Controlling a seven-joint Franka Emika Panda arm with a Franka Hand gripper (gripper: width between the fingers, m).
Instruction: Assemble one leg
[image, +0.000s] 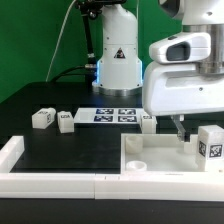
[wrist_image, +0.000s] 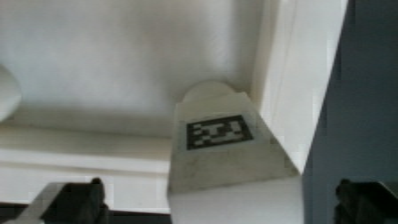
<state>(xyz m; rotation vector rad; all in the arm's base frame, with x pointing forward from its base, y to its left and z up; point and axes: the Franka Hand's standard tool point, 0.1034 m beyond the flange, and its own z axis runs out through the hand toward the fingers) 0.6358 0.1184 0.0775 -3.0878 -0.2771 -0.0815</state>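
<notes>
A white leg (wrist_image: 222, 150) with a black-and-white tag stands upright at the corner of the large white panel (wrist_image: 107, 90). In the exterior view this leg (image: 210, 143) is at the far right, on the panel (image: 150, 168). My gripper (wrist_image: 217, 200) is open. Its dark fingertips (wrist_image: 71, 200) stand wide on either side of the leg without touching it. In the exterior view the gripper (image: 185, 130) hangs just above the panel, next to the leg. Three more legs lie on the black table: two on the exterior view's left (image: 42, 118) and one near the marker board (image: 148, 122).
The marker board (image: 113, 115) lies flat in front of the robot base (image: 118, 65). A white rail (image: 20, 160) runs along the front and left of the table. The panel has a round corner socket (image: 138, 158).
</notes>
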